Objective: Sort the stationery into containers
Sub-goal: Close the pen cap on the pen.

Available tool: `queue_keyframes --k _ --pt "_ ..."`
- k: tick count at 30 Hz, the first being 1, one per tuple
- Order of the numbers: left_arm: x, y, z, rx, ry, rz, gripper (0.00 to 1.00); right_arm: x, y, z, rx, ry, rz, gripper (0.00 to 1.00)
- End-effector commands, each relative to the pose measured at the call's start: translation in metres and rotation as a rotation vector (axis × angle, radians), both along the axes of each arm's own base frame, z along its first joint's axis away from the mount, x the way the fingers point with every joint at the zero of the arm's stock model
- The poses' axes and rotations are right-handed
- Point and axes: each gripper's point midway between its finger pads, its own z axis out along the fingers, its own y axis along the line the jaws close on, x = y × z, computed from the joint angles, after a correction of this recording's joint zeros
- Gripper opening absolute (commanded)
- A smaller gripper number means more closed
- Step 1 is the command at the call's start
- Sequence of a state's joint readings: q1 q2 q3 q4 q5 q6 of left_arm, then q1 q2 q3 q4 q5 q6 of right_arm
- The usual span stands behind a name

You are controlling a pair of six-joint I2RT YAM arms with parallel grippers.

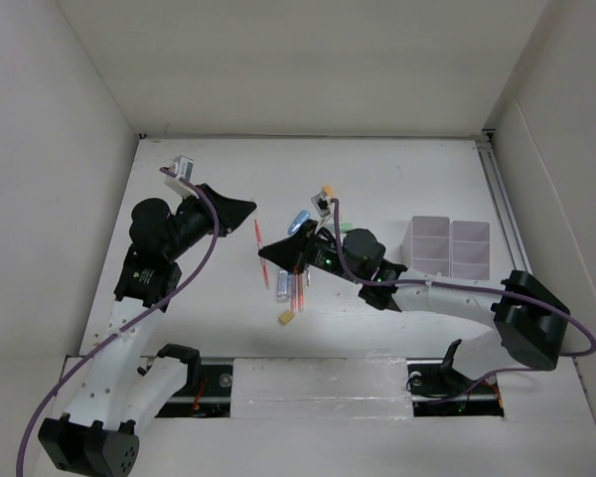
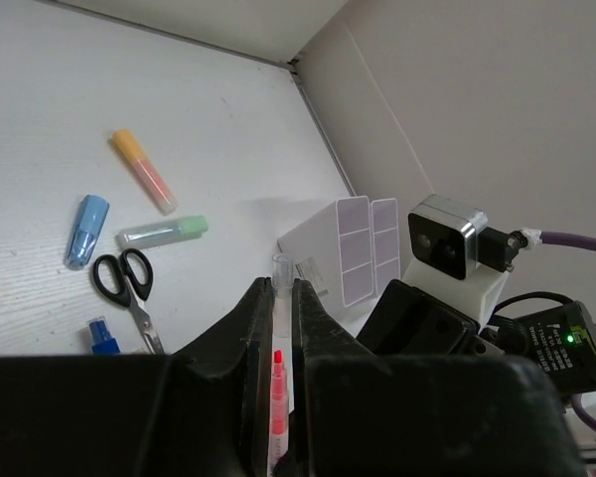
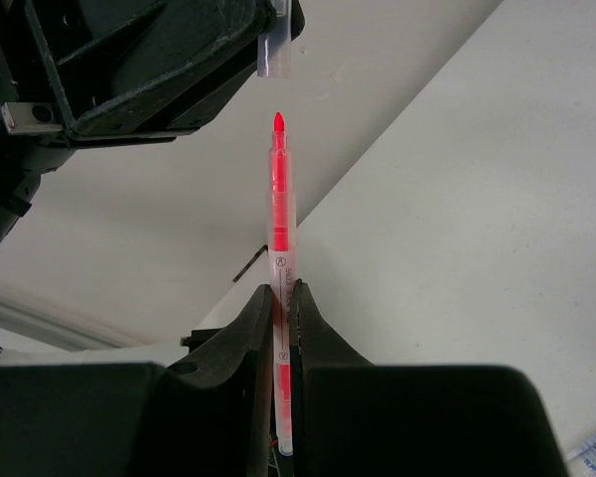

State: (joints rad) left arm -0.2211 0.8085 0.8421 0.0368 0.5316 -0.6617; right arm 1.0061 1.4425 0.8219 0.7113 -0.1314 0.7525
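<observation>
My right gripper (image 3: 282,293) (image 1: 266,255) is shut on a thin red pen (image 3: 279,219), uncapped, tip pointing away from the jaws. My left gripper (image 2: 281,286) (image 1: 248,207) is shut on a clear pen cap (image 2: 281,266), which hangs just beyond the pen's tip in the right wrist view (image 3: 275,55). The pen (image 1: 257,237) spans the gap between the two grippers. On the table lie an orange marker (image 2: 144,171), a blue marker (image 2: 86,231), a green marker (image 2: 164,232), black-handled scissors (image 2: 124,283) and a blue-capped glue bottle (image 2: 103,338). The white containers (image 1: 449,245) stand at the right.
More red pens (image 1: 298,288) and a yellow eraser (image 1: 287,318) lie near the middle of the table, under my right arm. White walls enclose the table on three sides. The containers (image 2: 353,248) sit beyond my right wrist.
</observation>
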Motion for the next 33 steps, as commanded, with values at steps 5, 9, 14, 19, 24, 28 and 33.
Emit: queue_keyframes --k 5,9,14,19,24,28,33 --pt "-0.002 0.002 0.020 0.004 -0.078 0.006 0.00 0.006 -0.002 0.038 0.087 -0.068 -0.004 0.00" --pt "-0.002 0.002 0.019 0.004 -0.078 0.006 0.00 0.006 -0.002 0.038 0.087 -0.068 -0.004 0.00" --pt "-0.003 0.001 0.015 0.006 -0.069 -0.003 0.00 0.010 -0.003 0.042 0.094 -0.074 -0.013 0.00" --pt "-0.001 0.001 0.013 0.008 -0.060 -0.003 0.00 0.005 -0.001 0.046 0.099 -0.083 0.019 0.00" --pt "-0.001 0.001 0.015 0.013 -0.075 -0.003 0.00 0.004 -0.001 0.049 0.111 -0.091 0.019 0.00" --pt "-0.001 0.000 0.013 0.012 -0.077 -0.014 0.00 0.004 -0.001 0.049 0.111 -0.091 0.019 0.00" --pt "-0.003 -0.001 0.013 0.011 -0.077 -0.023 0.00 0.006 0.001 0.049 0.109 -0.090 0.019 0.00"
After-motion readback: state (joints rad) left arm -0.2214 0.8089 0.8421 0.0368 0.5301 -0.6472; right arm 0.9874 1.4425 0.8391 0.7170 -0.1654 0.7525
